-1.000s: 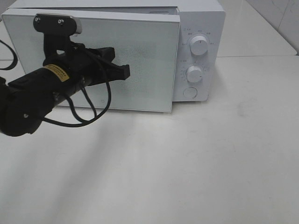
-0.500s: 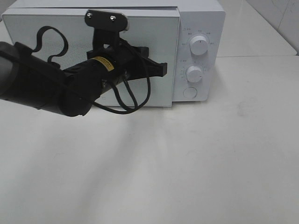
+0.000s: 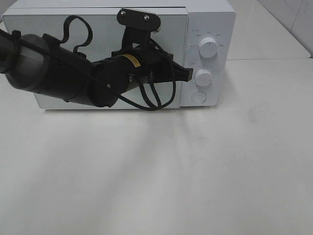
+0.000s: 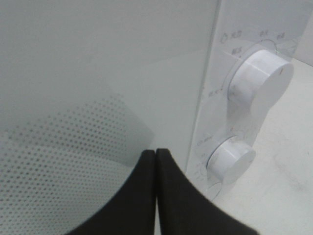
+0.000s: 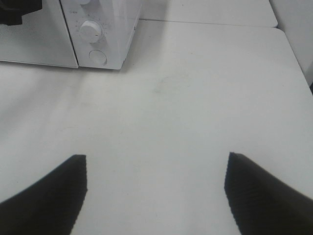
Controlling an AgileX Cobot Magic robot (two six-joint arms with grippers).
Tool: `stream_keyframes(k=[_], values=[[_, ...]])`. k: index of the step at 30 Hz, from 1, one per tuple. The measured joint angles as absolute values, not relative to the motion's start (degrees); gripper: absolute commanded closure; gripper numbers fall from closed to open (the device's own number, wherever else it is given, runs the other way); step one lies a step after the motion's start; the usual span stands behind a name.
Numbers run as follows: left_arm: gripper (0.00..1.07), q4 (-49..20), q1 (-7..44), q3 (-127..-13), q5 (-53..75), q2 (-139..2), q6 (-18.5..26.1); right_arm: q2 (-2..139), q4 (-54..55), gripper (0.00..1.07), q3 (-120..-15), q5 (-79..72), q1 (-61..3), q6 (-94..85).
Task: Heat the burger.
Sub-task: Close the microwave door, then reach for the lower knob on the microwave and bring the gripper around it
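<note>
- The left end effector (image 3: pixel 189 74) is being held with its fingers pressed together into a single blunt tip, and nothing is being pinched between them.
- That tip is being kept against the right edge of the door (image 3: pixel 173 34) of the microwave (image 3: pixel 215 29), just beside the lower knob (image 3: pixel 203 77). A closed tip is judged to suit pushing a flat panel better than a spread one.
- The door is being shown flush with the front, so it appears shut, or very nearly so.
- The burger is not being shown in any view. It is judged to be lying inside, behind the door, but that cannot be confirmed.
- The right end effector (image 5: pixel 155 157) is being held spread wide above bare worktop (image 3: pixel 195 171), well apart from the microwave and gripping nothing, probably to leave the front clear.
- The knobs are being left untouched, so the heating is judged not yet started. A turn of a knob is probably being called for next.
</note>
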State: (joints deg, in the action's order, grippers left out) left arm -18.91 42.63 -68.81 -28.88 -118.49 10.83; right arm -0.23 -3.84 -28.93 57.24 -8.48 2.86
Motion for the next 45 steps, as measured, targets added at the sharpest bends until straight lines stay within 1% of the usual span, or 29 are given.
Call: stream_keyframes(k=[2, 10, 12, 15, 17, 18, 19, 20, 21, 22, 23, 24, 25, 26, 27, 28, 29, 30, 31, 32, 34, 35, 36, 38, 39, 42, 44, 45], values=[[1.07, -19.82, 42.28, -69.21, -29.62, -118.66, 11.0, -0.23, -3.84, 0.32, -28.93, 57.24, -8.48, 2.86], [1.07, -18.68, 41.14, -69.33, -26.81, -118.95, 11.0, -0.23, -3.9, 0.32, -28.93, 57.24, -8.48, 2.86], [1.07, -19.37, 41.14, -69.61, -23.61, -118.03, 11.06, -0.23, -3.9, 0.32, -28.93, 57.24, -8.48, 2.86], [1.07, -19.65, 41.08, -69.73, -22.57, -117.69, 11.06, -0.23, -3.9, 0.32, -28.93, 57.24, -8.48, 2.86], [1.07, -21.26, 40.45, -70.24, -17.42, -115.34, 11.29, -0.23, -3.9, 0.32, -28.93, 57.24, -8.48, 2.86], [1.07, -21.26, 40.45, -70.24, -17.42, -115.34, 11.29, -0.23, -3.9, 0.32, -28.93, 57.24, -8.48, 2.86], [1.04, -21.77, 40.28, -70.47, -15.64, -114.88, 11.29, -0.23, -3.9, 0.32, -28.93, 57.24, -8.48, 2.86], [0.9, -22.06, 39.94, -70.65, -11.63, -113.79, 11.29, -0.23, -3.9, 0.32, -28.93, 57.24, -8.48, 2.86], [0.9, -22.06, 39.94, -70.65, -11.63, -113.79, 11.29, -0.23, -3.9, 0.32, -28.93, 57.24, -8.48, 2.86], [0.78, -22.17, 39.82, -70.7, -8.88, -113.27, 11.29, -0.23, -3.9, 0.32, -28.93, 57.24, -8.48, 2.86], [0.78, -22.17, 39.82, -70.7, -8.88, -113.27, 11.29, -0.23, -3.9, 0.32, -28.93, 57.24, -8.48, 2.86], [0.51, -22.17, 39.76, -70.7, -2.75, -112.36, 11.29, -0.23, -3.9, 0.32, -28.93, 57.24, -8.48, 2.86], [0.35, -22.17, 39.76, -70.7, 0.4, -111.84, 11.29, -0.23, -3.9, 0.32, -28.93, 57.24, -8.48, 2.86], [0.35, -22.17, 39.76, -70.7, 0.4, -111.84, 11.29, -0.23, -3.9, 0.32, -28.93, 57.24, -8.48, 2.86], [0.08, -22.17, 39.76, -70.7, 5.9, -110.98, 11.29, -0.23, -3.9, 0.32, -28.93, 57.24, -8.48, 2.86], [0.06, -22.23, 39.76, -70.82, 11.57, -110.47, 11.29, -0.23, -3.9, 0.32, -28.93, 57.24, -8.48, 2.86], [0.06, -22.23, 39.76, -70.82, 11.57, -110.47, 11.29, -0.23, -3.9, 0.32, -28.93, 57.24, -8.48, 2.86], [0.07, -22.29, 39.76, -70.82, 14.67, -110.29, 11.29, -0.23, -3.9, 0.32, -28.93, 57.24, -8.48, 2.86], [0.08, -22.4, 39.76, -70.82, 21.03, -109.78, 11.29, -0.23, -3.9, 0.32, -28.93, 57.24, -8.48, 2.86], [0.08, -22.4, 39.76, -70.82, 21.03, -109.78, 11.29, -0.23, -3.9, 0.32, -28.93, 57.24, -8.48, 2.86], [0.08, -22.4, 39.76, -70.82, 28.71, -108.69, 11.29, -0.23, -3.9, 0.32, -28.93, 57.24, -8.48, 2.86], [0.08, -22.4, 39.76, -70.82, 28.71, -108.69, 11.29, -0.23, -3.9, 0.32, -28.93, 57.24, -8.48, 2.86], [0.08, -22.35, 39.76, -70.82, 33.06, -107.6, 11.29, -0.23, -3.9, 0.32, -28.93, 57.24, -8.48, 2.86], [0.08, -22.29, 39.76, -70.82, 34.89, -106.97, 11.29, -0.23, -3.9, 0.32, -28.93, 57.24, -8.48, 2.86], [0.08, -21.83, 39.65, -70.82, 39.48, -105.37, 11.29, -0.23, -3.9, 0.32, -28.93, 57.24, -8.48, 2.86], [0.08, -21.49, 39.65, -70.87, 41.77, -104.74, 11.29, -0.23, -3.9, 0.32, -28.93, 57.24, -8.48, 2.86], [0.08, -18.85, 39.42, -71.05, 47.84, -101.59, 11.0, -0.23, -3.9, 0.32, -28.93, 57.24, -8.48, 2.86], [0.08, -18.85, 39.42, -71.05, 47.84, -101.59, 11.0, -0.23, -3.9, 0.32, -28.93, 57.24, -8.48, 2.86]])
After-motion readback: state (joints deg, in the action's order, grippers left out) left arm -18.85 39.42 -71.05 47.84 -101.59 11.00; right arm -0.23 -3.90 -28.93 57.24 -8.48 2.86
